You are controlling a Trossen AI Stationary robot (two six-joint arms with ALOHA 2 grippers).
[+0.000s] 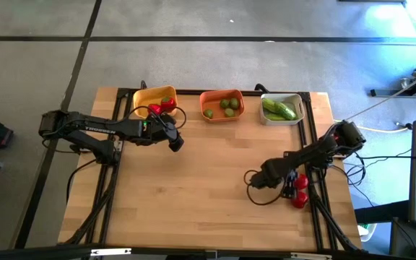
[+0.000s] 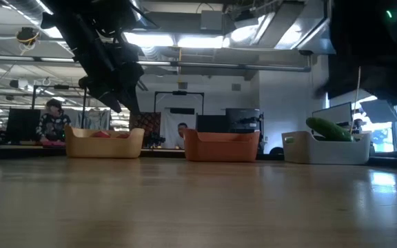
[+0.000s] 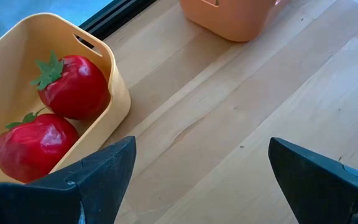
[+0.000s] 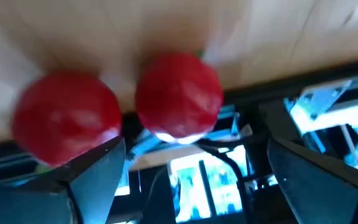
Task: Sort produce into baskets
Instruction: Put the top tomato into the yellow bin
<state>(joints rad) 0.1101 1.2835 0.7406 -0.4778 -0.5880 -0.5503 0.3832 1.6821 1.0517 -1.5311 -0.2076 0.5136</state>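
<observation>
Three baskets stand along the table's far edge. The yellow basket [image 1: 155, 92] holds two red tomatoes [image 3: 73, 87], the orange basket [image 1: 222, 114] holds limes [image 1: 230, 105], and the white basket [image 1: 281, 119] holds cucumbers [image 1: 279, 108]. Two more red tomatoes [image 1: 300, 189] lie on the table by its right edge. My right gripper [image 1: 292, 188] hangs open just over them; in its wrist view one tomato [image 4: 179, 99] shows ahead of the gap between the fingers and the other [image 4: 67, 118] beside one fingertip. My left gripper [image 1: 177, 143] waits open above the table, near the yellow basket.
A black frame rail [image 1: 313, 144] runs along the table's right side, close to the two loose tomatoes. Bare wood lies across the middle and near part of the table [image 1: 208, 188]. People sit in the room beyond the far edge [image 2: 50, 120].
</observation>
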